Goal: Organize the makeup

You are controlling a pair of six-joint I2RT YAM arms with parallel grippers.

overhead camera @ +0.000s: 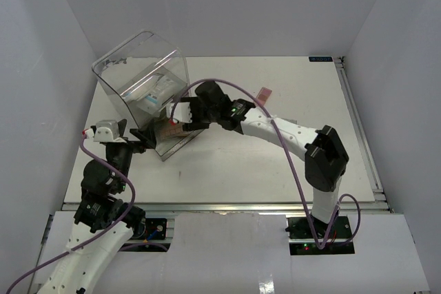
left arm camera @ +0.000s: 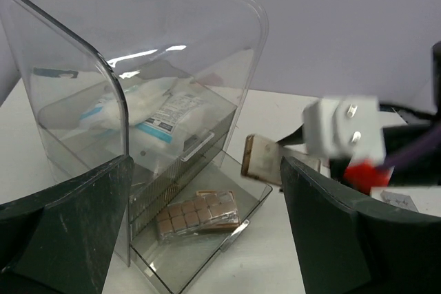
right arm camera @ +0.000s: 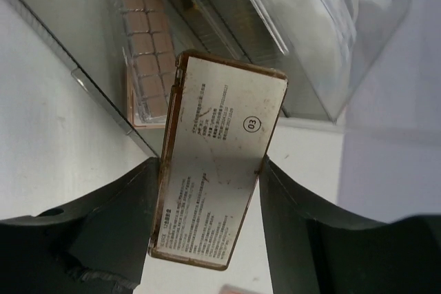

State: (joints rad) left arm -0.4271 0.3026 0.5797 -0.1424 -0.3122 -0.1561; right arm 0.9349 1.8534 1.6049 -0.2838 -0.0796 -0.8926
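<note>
From above, a pink item (overhead camera: 264, 93) lies well right of the clear box (overhead camera: 131, 74), unsorted.

Left wrist: the left gripper (left arm camera: 205, 191) gapes empty. The sachets (left arm camera: 162, 111) and pan strip (left arm camera: 200, 213) are already inside the box.

Right wrist: the right gripper (right arm camera: 210, 170) clamps the brown palette (right arm camera: 220, 122) just outside the box, its label legible only here.

Drawer (left arm camera: 180, 266) stands pulled out, open from above; pink strip (left arm camera: 198, 215) occupies its middle. Clear box (left arm camera: 207, 46) covers its rear.
</note>
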